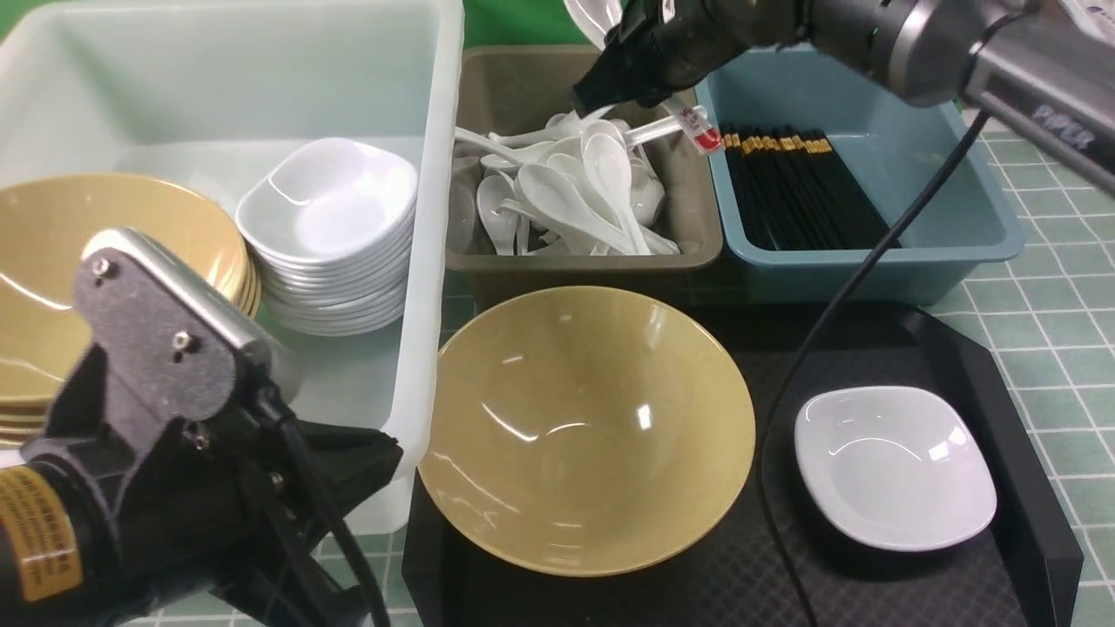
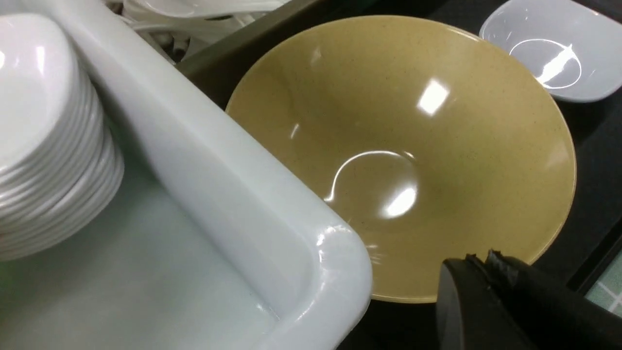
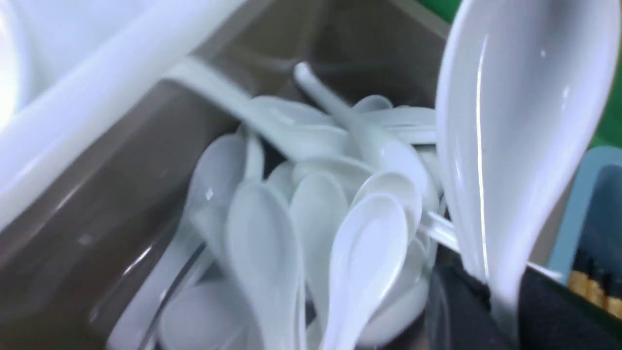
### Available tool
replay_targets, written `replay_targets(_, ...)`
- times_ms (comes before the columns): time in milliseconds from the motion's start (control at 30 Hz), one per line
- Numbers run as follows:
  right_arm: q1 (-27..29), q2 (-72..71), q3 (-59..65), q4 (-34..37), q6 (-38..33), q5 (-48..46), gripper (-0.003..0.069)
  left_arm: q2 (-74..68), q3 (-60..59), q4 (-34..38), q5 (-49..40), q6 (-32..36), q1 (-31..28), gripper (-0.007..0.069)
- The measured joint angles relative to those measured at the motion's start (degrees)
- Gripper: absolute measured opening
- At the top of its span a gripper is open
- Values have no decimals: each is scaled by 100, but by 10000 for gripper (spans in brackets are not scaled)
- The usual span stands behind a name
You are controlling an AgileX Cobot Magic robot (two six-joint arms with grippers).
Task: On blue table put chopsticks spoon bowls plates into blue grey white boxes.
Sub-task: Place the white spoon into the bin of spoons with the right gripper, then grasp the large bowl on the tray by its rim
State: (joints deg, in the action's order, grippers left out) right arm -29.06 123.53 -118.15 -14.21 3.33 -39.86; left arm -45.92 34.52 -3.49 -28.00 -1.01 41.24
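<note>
Caught the right gripper (image 1: 603, 87) up over the back of the grey box (image 1: 592, 261), jaws pinched on the handle of a white spoon (image 1: 592, 19), scoop end tipped upward. Looked down into the grey box and found a jumbled spoon pile (image 1: 571, 187) right beneath. Noted a red-tipped handle (image 1: 704, 135) over the rim between grey box and blue box (image 1: 871, 266); could not tell whether part of the held spoon. Found the chopsticks (image 1: 788, 187) laid side by side in the blue box, gold bands toward the far end.

Swung left and found the white tub (image 1: 440, 131) holding stacked plates (image 1: 331, 218) and, beside them, stacked bowls (image 1: 113, 252). Spotted a loose bowl (image 1: 592, 427) upright on the black tray (image 1: 871, 583), close to the tub's corner, and a single plate (image 1: 893, 466) on the same tray, apart from that bowl. Glimpsed the blue table (image 1: 1054, 313) around the tray.

Picked out the left gripper (image 2: 481, 260) by the tub's near corner, at the loose bowl's rim, fingertips pressed together, nothing between them.
</note>
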Motion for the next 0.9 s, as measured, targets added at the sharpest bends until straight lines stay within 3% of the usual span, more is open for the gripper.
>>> replay_targets(267,16,882,0,35,252,445,165,-32,0,80,5,-6,0,1)
replay_targets(400,16,965,0,40,320,384,233,-32,0,393,-6,-39,0,1)
replay_targets(467,16,938,-183,41,341,78,317,-49,93,696,-184,-47,0,1)
replay_targets(600,16,735,-810,54,186,-1020,400,-123,689,808,-851,-47,0,1)
replay_targets(767,-2,336,-1818,65,-594,-2571,404,-680,2092,692,-2275,55,0,1)
replay_targets(900,-32,-65,-2178,166,-989,-3088,358,-1252,2974,401,-2882,338,0,1)
